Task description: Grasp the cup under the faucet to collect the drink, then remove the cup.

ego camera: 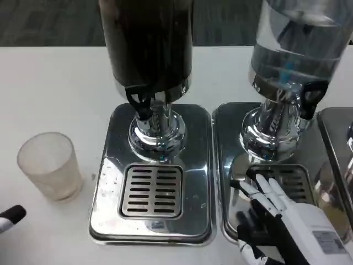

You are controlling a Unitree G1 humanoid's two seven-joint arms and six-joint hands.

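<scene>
1. The cup point(48, 165) stood upright on the white table point(49, 77), mouth up, well left of the dark dispenser point(148, 44) and its drip tray point(153, 193); it was not yet under the faucet point(139, 105).
2. It looked like a frosted, translucent plastic tumbler, apparently empty (so probably light and easy to tip). The wall seemed thin and smooth, so it might flex or slip under a hard squeeze.
3. Its long axis ran vertically, widening slightly toward the rim. A grip around the side wall, about mid-height, seemed the best hold, keeping the mouth level.
4. The right hand point(281, 215) lay over the drip tray of the clear dispenser point(295, 44), fingers point(267, 190) spread and holding nothing.
5. Only a dark fingertip of the left hand point(11, 218) showed at the picture's left edge, near the cup but not touching; I could not tell whether that hand was released or clenched.
</scene>
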